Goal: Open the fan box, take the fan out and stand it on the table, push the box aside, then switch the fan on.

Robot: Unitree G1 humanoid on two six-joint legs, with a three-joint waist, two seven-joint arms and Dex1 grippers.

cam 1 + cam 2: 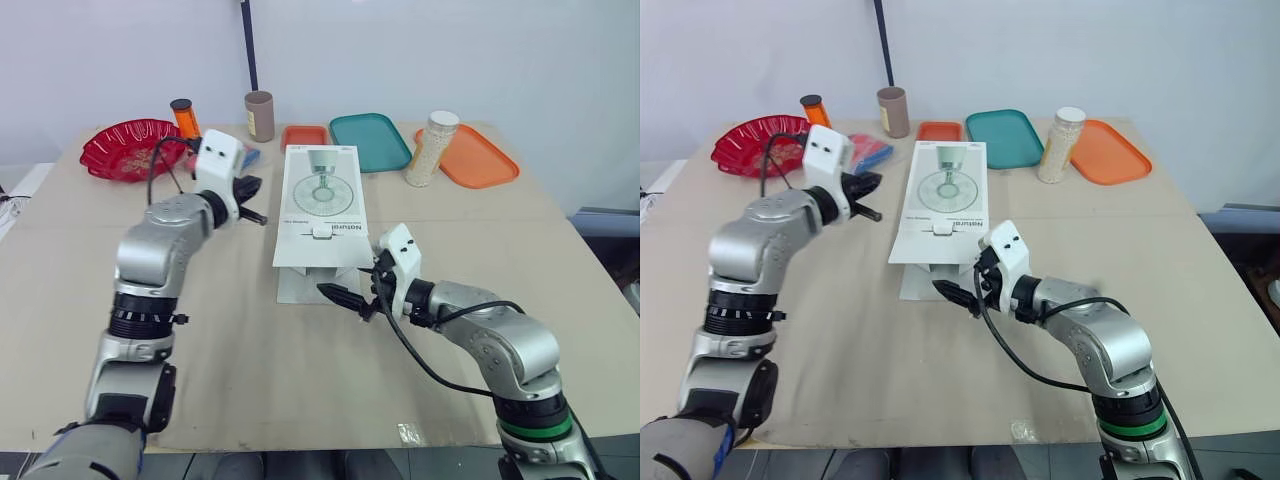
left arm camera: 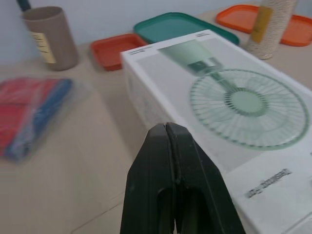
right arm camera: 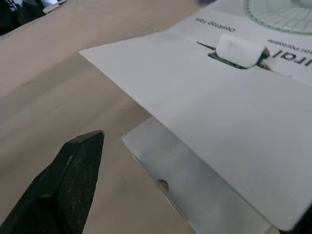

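One fan box lies flat at the centre of the worktop, its long axis running from the far edge toward the near edge. The box is white, with a pale green fan printed on its top face and dark lettering below the print. The end facing the near edge is open: one top flap juts forward, and one lower flap lies on the worktop. The left hand is clenched, fingers pressed together and empty, just beside the left long side of the box. The right hand is released, fingers spread and grasping nothing, at the open end near the flaps. Along the far edge stand three trays: one small orange tray, one teal tray and one large orange tray. One jar of pale grains stands between the last two. Also present are one brown cup, one orange bottle, one red dish near the far left corner, and one red and blue packet.
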